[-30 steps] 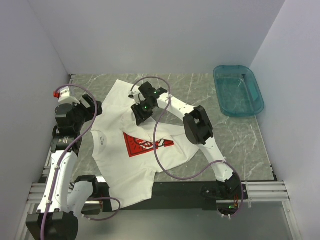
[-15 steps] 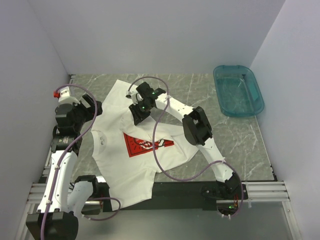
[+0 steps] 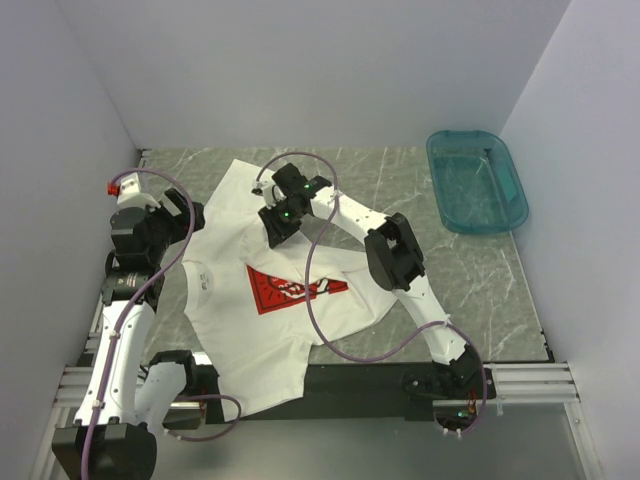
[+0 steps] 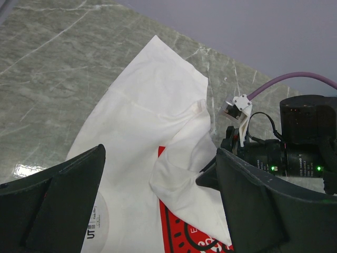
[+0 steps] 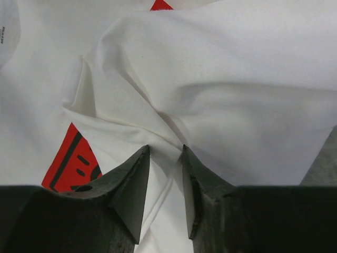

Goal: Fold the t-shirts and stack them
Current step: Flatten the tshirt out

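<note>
Right tool (image 5: pixel 165 151) astride white t-shirt (image 5: pixel 226 89) fold, red print (image 5: pixel 66 164) lower left

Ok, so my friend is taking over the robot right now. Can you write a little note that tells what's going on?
Left gripper: wide open, holding nothing, by the shirt's left edge.
Right gripper: closing on a fold of the t-shirt near its middle.
T-shirt: on the table, red print facing up, rumpled, with a flap of cloth lying over part of the print. Only one shirt is in view.
Done: no neat fold yet, no stack.
Left: fold the shirt flat, then stack it.
</note>
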